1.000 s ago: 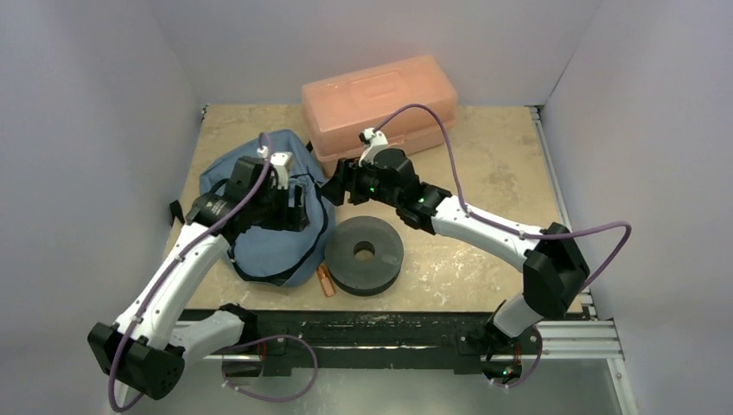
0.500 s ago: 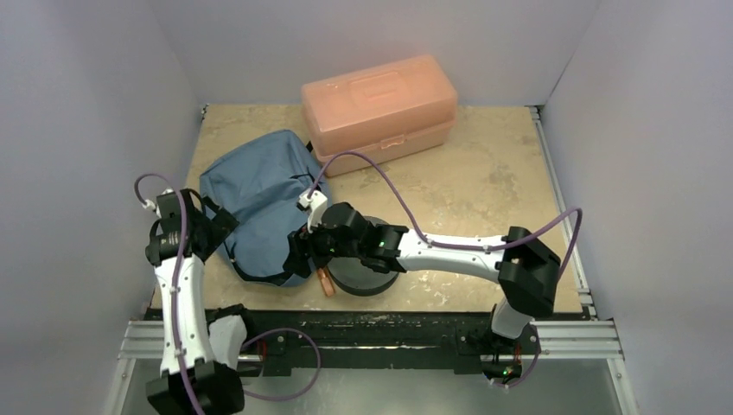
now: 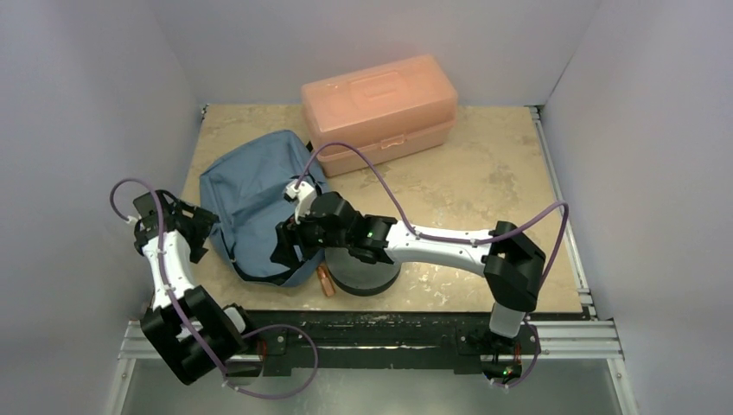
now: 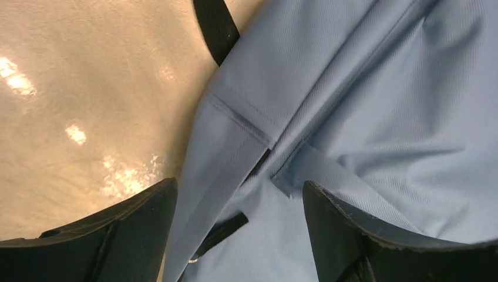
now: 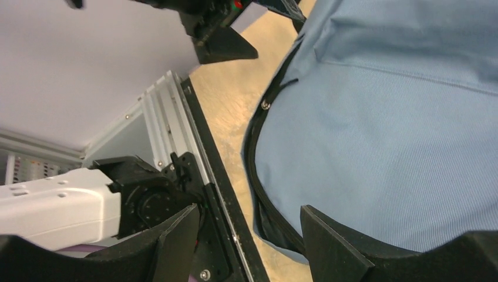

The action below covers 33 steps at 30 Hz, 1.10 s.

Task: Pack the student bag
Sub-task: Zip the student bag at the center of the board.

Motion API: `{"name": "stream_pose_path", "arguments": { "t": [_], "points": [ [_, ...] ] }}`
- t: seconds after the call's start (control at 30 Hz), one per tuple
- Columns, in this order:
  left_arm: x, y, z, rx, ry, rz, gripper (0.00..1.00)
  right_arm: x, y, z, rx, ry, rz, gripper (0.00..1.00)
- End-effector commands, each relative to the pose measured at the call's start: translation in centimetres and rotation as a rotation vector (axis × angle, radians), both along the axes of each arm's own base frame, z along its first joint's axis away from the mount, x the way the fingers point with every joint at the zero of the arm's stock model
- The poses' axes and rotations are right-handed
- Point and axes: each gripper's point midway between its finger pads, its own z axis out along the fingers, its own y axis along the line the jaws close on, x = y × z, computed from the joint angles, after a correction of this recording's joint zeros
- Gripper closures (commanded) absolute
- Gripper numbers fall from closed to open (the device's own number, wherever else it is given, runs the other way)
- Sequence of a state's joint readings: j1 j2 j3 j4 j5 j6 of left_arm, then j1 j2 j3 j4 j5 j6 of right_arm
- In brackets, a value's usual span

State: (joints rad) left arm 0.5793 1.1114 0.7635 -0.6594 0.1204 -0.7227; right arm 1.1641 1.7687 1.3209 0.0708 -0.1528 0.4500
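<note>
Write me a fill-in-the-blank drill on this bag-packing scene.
1. The student bag is ____ in colour.
2. The pink box at the back has its lid ____.
3. The left tool and the right tool, both at the bag's edges, have their jaws ____.
Missing words: blue; closed; open.

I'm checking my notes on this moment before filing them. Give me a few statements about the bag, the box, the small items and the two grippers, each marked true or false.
1. The student bag lies on the left part of the table, nearer than the pink box. True.
2. The right gripper is clamped on the dark ring. False: its jaws stand open over the bag, and the ring lies under that arm.
3. The left gripper is open at the bag's left edge. True.
4. The small orange item lies inside the bag. False: it lies on the table between bag and ring.
</note>
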Motion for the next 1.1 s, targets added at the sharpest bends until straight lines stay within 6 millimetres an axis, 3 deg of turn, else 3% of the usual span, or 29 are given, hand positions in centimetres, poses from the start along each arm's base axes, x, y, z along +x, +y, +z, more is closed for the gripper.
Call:
{"name": "stream_pose_path", "arguments": {
  "t": [0.0, 0.17, 0.23, 0.37, 0.47, 0.53, 0.67, 0.73, 0.77, 0.83, 1.07],
  "points": [
    [3.1, -0.1, -0.3, -0.100, -0.132, -0.054, 0.23, 0.6, 0.9, 4.2, 0.070, -0.068, 0.011, 0.33],
    [3.6, -2.0, -3.0, -0.239, -0.111, -0.109, 0.25, 1.0, 1.4, 4.8, 0.076, -0.086, 0.011, 0.33],
    [3.7, -2.7, -3.6, -0.285, -0.106, -0.125, 0.31, 1.3, 1.8, 4.9, 0.087, -0.093, 0.006, 0.33],
    [3.1, -2.5, -3.9, -0.294, -0.084, -0.111, 0.70, 1.6, 2.9, 5.0, 0.157, -0.113, 0.009, 0.33],
    [3.5, -2.4, -2.2, -0.245, -0.160, -0.130, 0.86, 1.9, 4.4, 4.5, 0.200, -0.091, 0.004, 0.34],
    [3.9, -2.8, -1.1, -0.240, -0.212, -0.161, 0.93, 2.0, 5.7, 4.2, 0.222, -0.054, 0.012, 0.47],
    [4.4, -3.9, 0.0, -0.279, -0.296, -0.199, 0.97, 2.5, 8.0, 4.0, 0.324, 0.010, 0.027, 0.51],
    [4.3, -4.2, 0.1, -0.284, -0.298, -0.209, 0.98, 3.1, 9.6, 3.0, 0.298, 0.046, 0.036, 0.51],
    [4.3, -4.3, 0.3, -0.286, -0.302, -0.216, 0.98, 3.4, 10.2, 1.3, 0.252, 0.074, 0.032, 0.50],
    [4.3, -4.3, 0.4, -0.286, -0.298, -0.221, 0.98, 3.8, 11.1, 0.6, 0.231, 0.095, 0.026, 0.50],
    [4.3, -4.3, 0.4, -0.296, -0.305, -0.210, 0.99, 6.9, 11.8, -3.0, 0.179, 0.180, -0.079, 0.53]
  ]
}}
